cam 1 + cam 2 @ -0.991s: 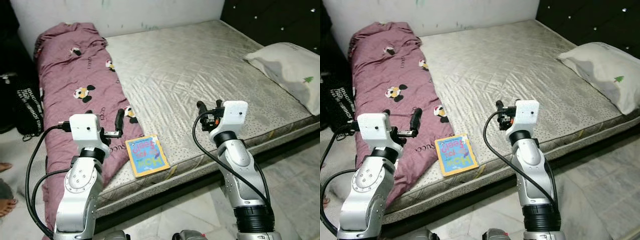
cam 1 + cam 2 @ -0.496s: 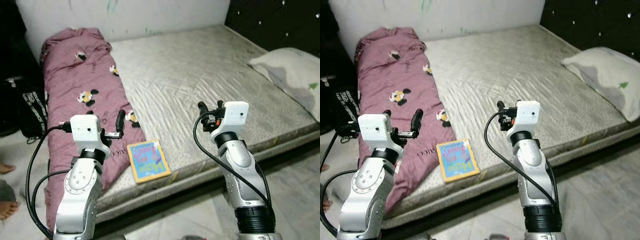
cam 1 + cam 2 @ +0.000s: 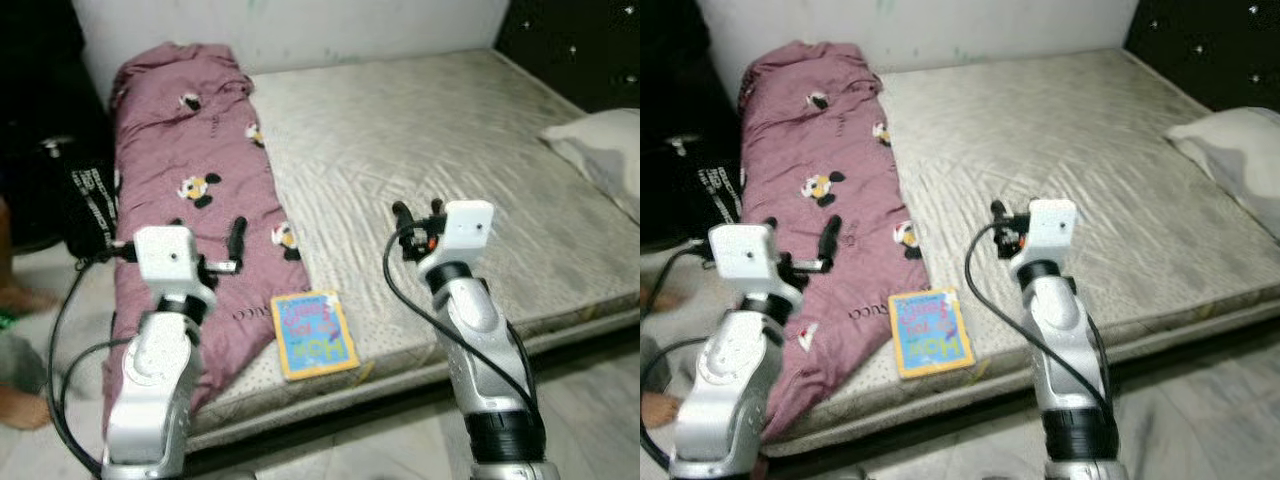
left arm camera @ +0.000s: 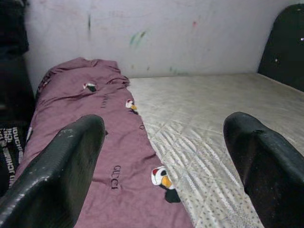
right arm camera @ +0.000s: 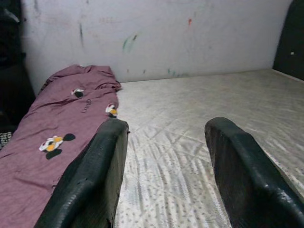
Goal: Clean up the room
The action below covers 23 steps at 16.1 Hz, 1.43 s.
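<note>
Bed [image 3: 420, 130] with a bare quilted mattress fills the ground ahead of both raised arms. Left claw [image 4: 164, 185] held up over the near edge of the bed, its two black fingers [image 4: 57, 171] spread wide apart, nothing between them; past its tips runs a long maroon blanket [image 3: 190, 190] printed with cartoon mice, bunched lengthwise along the bed's left side and reaching up to the white wall [image 4: 166, 33]. Right claw [image 5: 164, 175] likewise up and gaping wide, empty — beyond its fingers [image 5: 90, 180] lies open mattress, with the far end of the blanket off to its left. Small square book [image 3: 314, 334], yellow-edged with a blue cover and coloured lettering, lies flat on the mattress near the front edge, between the two claws and lower than both, closer to the left one; its left side sits just beside the blanket's hem, whether touching I cannot tell. White pillow [image 3: 600, 160] at the bed's right end, well away to the right of the right claw, below a dark studded headboard [image 3: 570, 40]. Left of the left claw, off the bed, a black bag with white lettering [image 3: 90, 195] stands on the floor against the dark corner. A person's bare foot [image 3: 25, 408] on the pale floor at the far left, another partly visible above it — both well apart from the left arm. Head views slightly blurred.
</note>
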Tool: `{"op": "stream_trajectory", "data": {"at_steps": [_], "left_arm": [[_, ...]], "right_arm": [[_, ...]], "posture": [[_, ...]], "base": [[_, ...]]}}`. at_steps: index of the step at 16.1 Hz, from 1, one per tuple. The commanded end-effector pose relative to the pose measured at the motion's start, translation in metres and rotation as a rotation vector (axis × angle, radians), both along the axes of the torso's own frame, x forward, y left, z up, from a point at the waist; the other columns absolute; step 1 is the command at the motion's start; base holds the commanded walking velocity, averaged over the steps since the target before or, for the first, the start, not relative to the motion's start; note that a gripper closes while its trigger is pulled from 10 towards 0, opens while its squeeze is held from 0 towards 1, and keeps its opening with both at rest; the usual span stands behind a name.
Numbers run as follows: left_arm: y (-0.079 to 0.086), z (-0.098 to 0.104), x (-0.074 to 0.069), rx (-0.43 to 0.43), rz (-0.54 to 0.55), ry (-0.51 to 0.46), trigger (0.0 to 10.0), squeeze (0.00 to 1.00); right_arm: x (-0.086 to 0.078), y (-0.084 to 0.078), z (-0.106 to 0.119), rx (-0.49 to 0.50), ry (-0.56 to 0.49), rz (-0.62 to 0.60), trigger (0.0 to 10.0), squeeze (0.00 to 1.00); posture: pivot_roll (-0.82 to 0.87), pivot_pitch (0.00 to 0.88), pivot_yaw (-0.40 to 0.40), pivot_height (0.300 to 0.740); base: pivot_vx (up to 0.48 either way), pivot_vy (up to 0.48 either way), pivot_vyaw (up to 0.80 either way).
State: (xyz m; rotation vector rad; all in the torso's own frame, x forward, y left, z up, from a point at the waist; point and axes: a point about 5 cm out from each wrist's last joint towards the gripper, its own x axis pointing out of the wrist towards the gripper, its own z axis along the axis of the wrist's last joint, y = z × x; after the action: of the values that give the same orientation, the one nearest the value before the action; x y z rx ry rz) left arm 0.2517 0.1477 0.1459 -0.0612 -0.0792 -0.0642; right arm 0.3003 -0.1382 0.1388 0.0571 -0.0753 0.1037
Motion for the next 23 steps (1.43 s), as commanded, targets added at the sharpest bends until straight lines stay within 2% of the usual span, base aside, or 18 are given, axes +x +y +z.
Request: {"op": "stream_trajectory", "data": {"at_steps": [1, 4, 6, 7, 10, 16, 23], "left_arm": [[-0.002, -0.001, 0.000, 0.003, -0.006, 0.001, 10.0, 0.00], [-0.002, -0.003, 0.000, 0.000, -0.012, 0.010, 10.0, 0.00], [-0.002, -0.008, -0.001, 0.003, 0.004, 0.040, 10.0, 0.00], [-0.001, -0.009, -0.003, 0.001, 0.002, 0.046, 10.0, 0.00], [0.008, -0.015, -0.003, 0.020, 0.042, 0.064, 10.0, 0.00], [0.014, -0.017, -0.008, 0.041, 0.080, 0.081, 10.0, 0.00], [0.008, -0.014, -0.003, 0.035, 0.075, 0.062, 10.0, 0.00]], "right_arm": [[-0.002, -0.005, -0.005, -0.003, 0.015, -0.026, 10.0, 0.00], [-0.007, -0.006, -0.004, -0.010, 0.020, -0.025, 10.0, 0.00], [-0.012, -0.018, -0.015, -0.013, 0.056, -0.085, 10.0, 0.00], [-0.013, -0.018, -0.017, -0.010, 0.063, -0.089, 10.0, 0.00], [-0.018, -0.009, -0.015, -0.011, 0.065, -0.047, 10.0, 0.00], [-0.019, -0.008, -0.017, -0.021, 0.074, -0.029, 10.0, 0.00], [-0.015, -0.004, -0.017, -0.016, 0.084, 0.003, 10.0, 0.00]], "posture": [[-0.05, 0.000, 0.033, 0.740], [-0.06, 0.000, 0.029, 0.740], [-0.05, 0.007, 0.048, 0.740], [-0.05, 0.018, 0.051, 0.740], [-0.06, 0.035, 0.029, 0.740], [-0.05, 0.070, 0.011, 0.740], [-0.04, 0.058, 0.000, 0.740]], "base": [[0.000, 0.000, 0.00], [0.000, 0.000, 0.00], [0.000, 0.000, 0.00], [0.000, 0.000, 0.00], [0.000, 0.000, 0.00], [0.000, 0.000, 0.00], [0.000, 0.000, 0.00]]}}
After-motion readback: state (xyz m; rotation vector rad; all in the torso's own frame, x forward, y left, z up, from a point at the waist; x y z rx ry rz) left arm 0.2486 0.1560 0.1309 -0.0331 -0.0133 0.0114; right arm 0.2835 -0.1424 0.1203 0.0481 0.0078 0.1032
